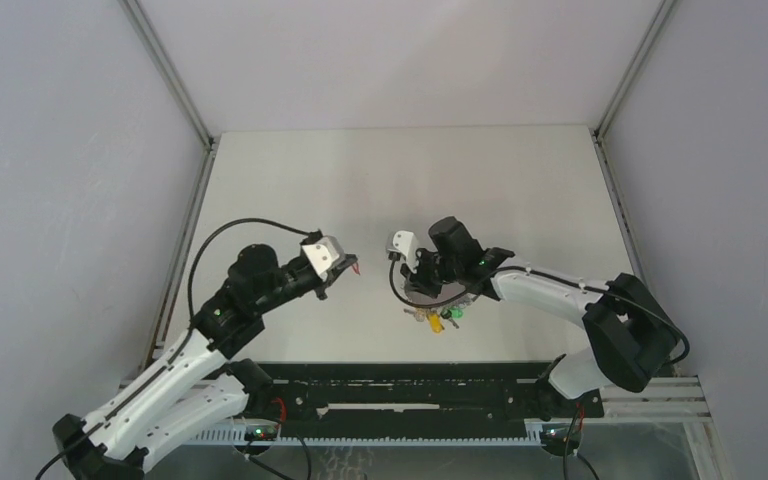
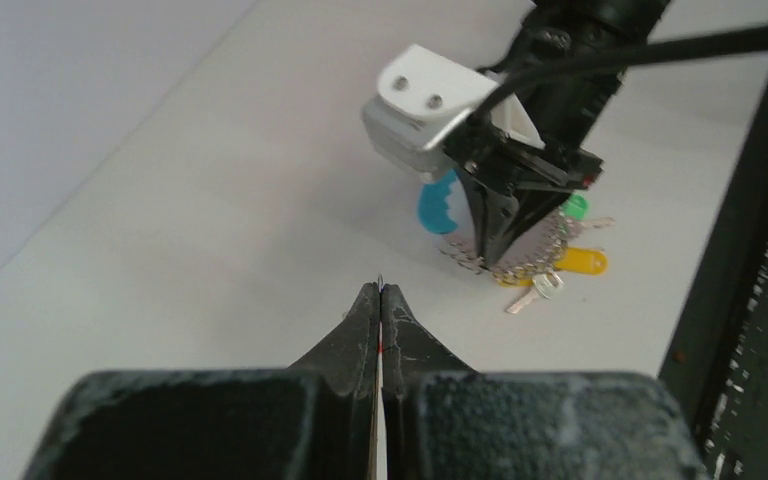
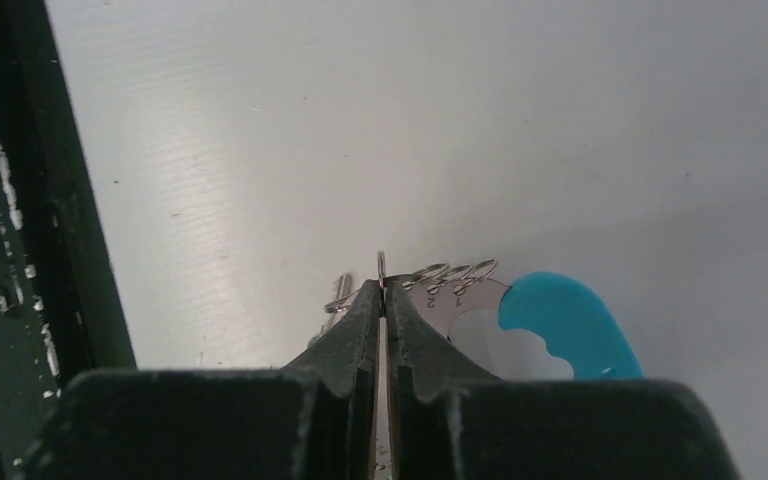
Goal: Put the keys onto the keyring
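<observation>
Left gripper: left of centre in the overhead view, above the table. Its jaws are pressed flat together on the red-tagged key.
Red-tagged key: only a red speck shows past the fingertips from above. In the left wrist view it is edge-on, a thin metal sliver poking out of the closed tips.
Right gripper: just right of centre from above, pointing down. Its jaws are clamped together, pinching a small wire loop on the rim of the keyring.
Keyring: under the right gripper, lower centre from above. Its light-blue band is at the right of the right wrist view, with grey metal beside it.
Other keys: a yellow tag and a green tag fan out at the keyring's edge.
Gap: the key and the keyring are apart, with bare table between them.
</observation>
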